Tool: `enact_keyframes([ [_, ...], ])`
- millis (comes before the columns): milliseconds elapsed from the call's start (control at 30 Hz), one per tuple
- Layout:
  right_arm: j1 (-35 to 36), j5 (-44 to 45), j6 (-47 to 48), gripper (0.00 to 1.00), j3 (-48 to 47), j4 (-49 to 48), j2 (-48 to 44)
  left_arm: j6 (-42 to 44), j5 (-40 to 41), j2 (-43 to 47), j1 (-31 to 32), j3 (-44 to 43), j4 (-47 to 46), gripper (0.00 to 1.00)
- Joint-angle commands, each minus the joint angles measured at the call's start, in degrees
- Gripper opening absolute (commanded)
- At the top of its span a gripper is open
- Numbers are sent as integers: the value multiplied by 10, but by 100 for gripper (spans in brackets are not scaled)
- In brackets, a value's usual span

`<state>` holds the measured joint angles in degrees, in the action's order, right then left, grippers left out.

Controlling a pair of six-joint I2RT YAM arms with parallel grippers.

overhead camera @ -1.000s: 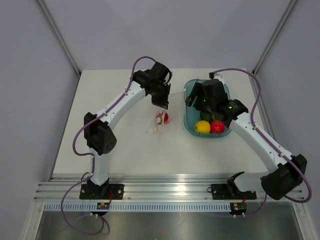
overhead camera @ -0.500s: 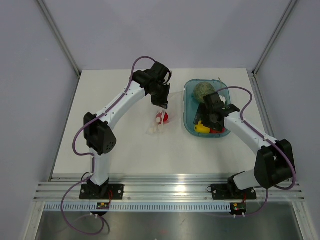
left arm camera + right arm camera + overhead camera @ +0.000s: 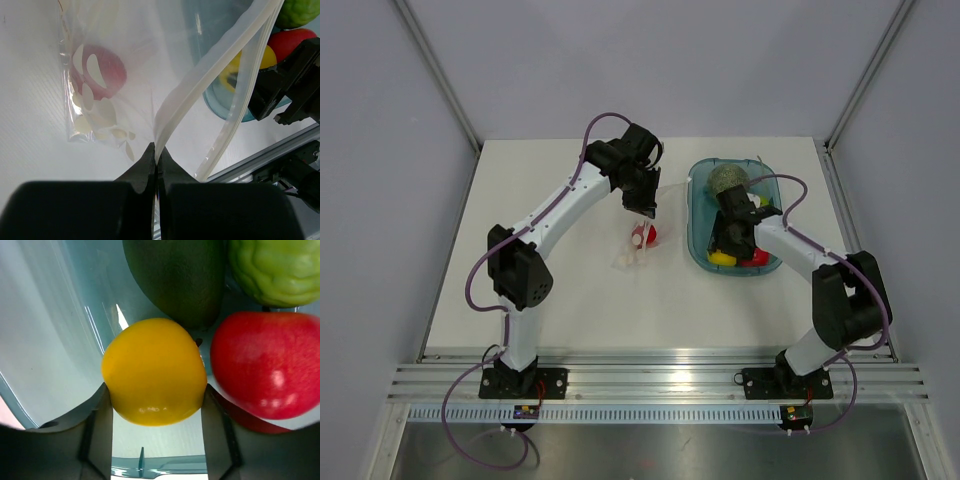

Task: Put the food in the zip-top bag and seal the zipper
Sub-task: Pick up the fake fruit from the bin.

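Having dropped into the tray (image 3: pixel 696 215), right gripper (image 3: pixel 152 410) has closed on the yellow piece (image 3: pixel 152 370); left gripper (image 3: pixel 157 165) pinches the zipper (image 3: pixel 212 67).

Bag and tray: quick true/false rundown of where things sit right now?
1. The left hand pinches the zipper. True.
2. A red piece sits inside the zip-top bag. True.
3. The yellow piece lies on the bare table. False: it is in the blue tray, between the fingers of the right hand.
4. The grey-green ball is in the bag. False: it is at the tray's far end.
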<state>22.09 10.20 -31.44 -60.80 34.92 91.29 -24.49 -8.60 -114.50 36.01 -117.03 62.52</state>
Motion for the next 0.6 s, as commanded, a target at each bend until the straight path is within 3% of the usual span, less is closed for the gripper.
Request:
enact_keyframes([
  [0,2,23,-5,46,-21,-15,-40,-3,-5,-5,-1,-20,-4,0],
  [67,3,27,-7,42,-27,-1,-78,-2,-5,-4,-1,-17,-5,0],
  [367,4,17,-7,42,-98,40,-213,-3,-4,-5,-1,-15,-7,0],
  [567,101,34,-23,42,-179,40,-184,-6,-7,-6,-1,-18,-6,0],
])
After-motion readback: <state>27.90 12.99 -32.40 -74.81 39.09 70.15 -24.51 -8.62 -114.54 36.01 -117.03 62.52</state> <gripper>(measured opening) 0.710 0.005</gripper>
